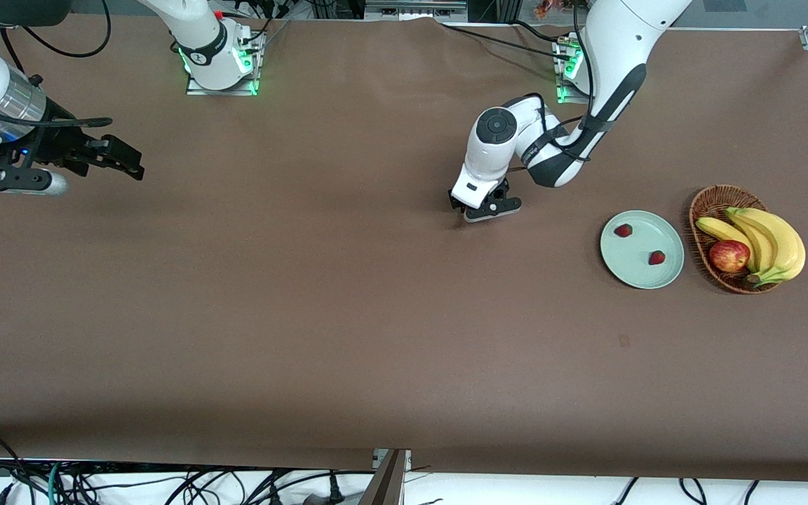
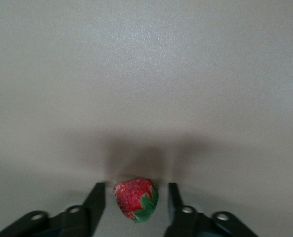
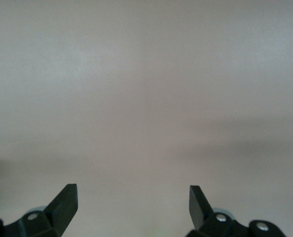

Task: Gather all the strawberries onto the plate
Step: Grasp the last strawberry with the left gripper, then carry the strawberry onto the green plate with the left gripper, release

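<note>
Two berries plated: small red strawberries with dark green tops [image 1: 623,230] [image 1: 656,257] lie apart on the round pale mint-green plate [image 1: 639,275], beside the brown woven wicker basket [image 1: 703,203] holding bananas and an apple.
Third berry: red strawberry [image 2: 135,198] on the brown bench [image 1: 306,315], well apart from the plate, toward mid-bench.
Left end effector [image 2: 135,203]: low over that berry, fingers open either side, gaps visible, nothing gripped yet.
Right end effector [image 3: 132,202]: waiting, wide open, empty, over bare bench at its own end.
Progress: two of three done; grasp, carry, release remain.
</note>
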Tool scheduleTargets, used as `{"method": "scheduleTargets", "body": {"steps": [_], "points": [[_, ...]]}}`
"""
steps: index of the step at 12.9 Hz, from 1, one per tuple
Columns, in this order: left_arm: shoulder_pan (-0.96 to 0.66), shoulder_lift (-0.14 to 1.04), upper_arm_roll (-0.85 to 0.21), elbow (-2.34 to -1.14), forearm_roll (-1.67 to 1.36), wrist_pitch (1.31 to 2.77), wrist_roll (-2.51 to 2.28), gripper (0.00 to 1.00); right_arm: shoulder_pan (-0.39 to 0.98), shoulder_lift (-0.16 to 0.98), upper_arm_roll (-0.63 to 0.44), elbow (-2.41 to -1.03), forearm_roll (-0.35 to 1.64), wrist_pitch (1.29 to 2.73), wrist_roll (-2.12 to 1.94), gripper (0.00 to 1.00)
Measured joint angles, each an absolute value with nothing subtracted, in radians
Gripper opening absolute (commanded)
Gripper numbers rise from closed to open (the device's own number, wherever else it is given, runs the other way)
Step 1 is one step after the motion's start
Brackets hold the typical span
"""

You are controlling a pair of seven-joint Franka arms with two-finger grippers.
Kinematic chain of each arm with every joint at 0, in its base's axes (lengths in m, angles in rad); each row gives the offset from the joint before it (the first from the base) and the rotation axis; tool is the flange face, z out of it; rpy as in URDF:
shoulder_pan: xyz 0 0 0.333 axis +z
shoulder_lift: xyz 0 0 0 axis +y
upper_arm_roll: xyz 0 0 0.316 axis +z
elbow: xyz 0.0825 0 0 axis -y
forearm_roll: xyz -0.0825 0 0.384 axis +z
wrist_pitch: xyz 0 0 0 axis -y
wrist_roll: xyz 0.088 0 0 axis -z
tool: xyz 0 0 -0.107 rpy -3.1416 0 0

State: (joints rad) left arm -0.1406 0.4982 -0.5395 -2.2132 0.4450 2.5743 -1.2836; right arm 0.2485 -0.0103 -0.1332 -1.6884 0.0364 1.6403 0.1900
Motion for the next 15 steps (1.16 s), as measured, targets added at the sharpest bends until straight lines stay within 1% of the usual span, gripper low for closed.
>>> {"method": "scheduleTargets", "body": {"steps": [4, 8, 10, 13, 14, 15], "points": [[-0.136, 0.497, -0.539, -2.197, 0.445, 2.572, -1.290, 0.19, 0.248, 0.001, -0.134, -1.656, 0.026, 1.640, 0.190, 1.00], [-0.068, 0.474, -0.551, -2.132, 0.446, 2.503, -1.262, 0.17, 0.247, 0.020, -0.133, -1.644, 0.026, 1.651, 0.190, 1.00], [0.034, 0.453, -0.599, -2.125, 0.446, 2.467, -1.202, 0.17, 0.247, 0.022, -0.132, -1.642, 0.026, 1.660, 0.190, 1.00], [0.303, 0.445, -0.760, -2.125, 0.445, 2.392, -1.043, 0.17, 0.247, 0.022, -0.131, -1.641, 0.026, 1.661, 0.190, 1.00], [0.349, 0.442, -0.765, -2.123, 0.436, 2.378, -0.979, 0.17, 0.248, 0.022, -0.130, -1.640, 0.026, 1.662, 0.190, 1.00], [0.361, 0.439, -0.738, -2.115, 0.407, 2.364, -0.906, 0.17, 0.248, 0.022, -0.129, -1.640, 0.026, 1.662, 0.190, 1.00]]}}
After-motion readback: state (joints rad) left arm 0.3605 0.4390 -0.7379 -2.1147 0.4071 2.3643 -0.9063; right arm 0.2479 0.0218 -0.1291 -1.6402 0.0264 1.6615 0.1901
